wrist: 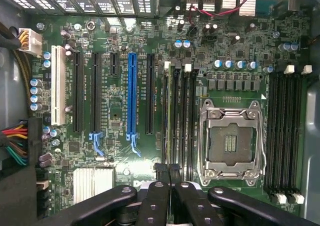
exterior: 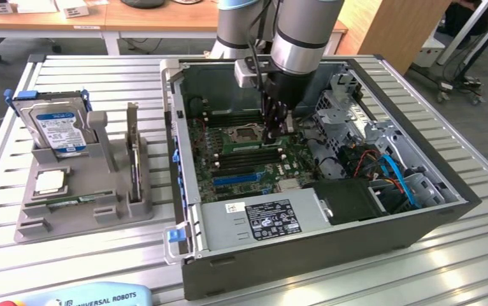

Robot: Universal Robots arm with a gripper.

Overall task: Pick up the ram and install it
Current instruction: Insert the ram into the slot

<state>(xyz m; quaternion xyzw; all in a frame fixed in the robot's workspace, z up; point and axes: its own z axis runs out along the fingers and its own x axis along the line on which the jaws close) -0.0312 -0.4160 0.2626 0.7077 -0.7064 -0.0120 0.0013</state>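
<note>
ram stands edge-on at the motherboard, with the end effector clamped on it. this looks like the insertion step; seating calls for straight, even pressing.

Ram: thin green stick, seen edge-on, upright above memory slot, just beside CPU socket.

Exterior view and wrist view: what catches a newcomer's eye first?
The gripper hangs inside the open computer case, over the memory slots beside the CPU socket. Then the bright blue slot on the motherboard, and the blue-labelled hard drive standing in a grey holder at the exterior view's left.
</note>
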